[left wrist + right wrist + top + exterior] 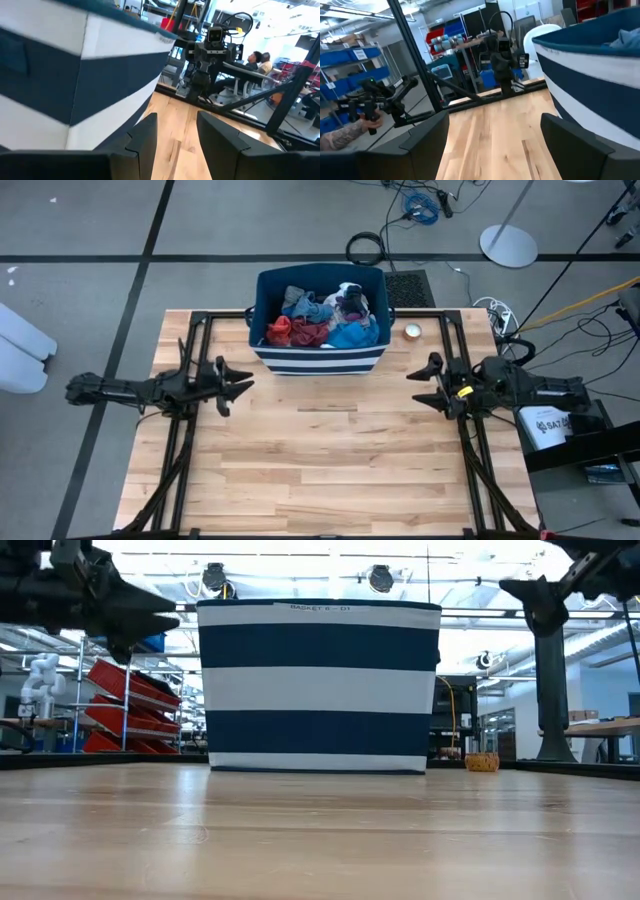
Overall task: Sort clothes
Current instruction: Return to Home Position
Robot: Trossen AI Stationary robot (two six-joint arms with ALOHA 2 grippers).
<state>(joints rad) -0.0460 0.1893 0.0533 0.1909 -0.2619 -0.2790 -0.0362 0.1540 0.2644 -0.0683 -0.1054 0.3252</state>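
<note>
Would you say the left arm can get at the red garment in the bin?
Likely yes: the bin is open-topped, the red garment lies uppermost, and the partly open left gripper hangs nearby.

Robotics lab or workshop, red parts bins (128, 700) on racks (82, 690), blue bins (347, 56) on shelving, white robot arm (40, 680) beyond, cables (420, 205) on grey floor (80, 230), people (260, 59) seated at desks.
</note>
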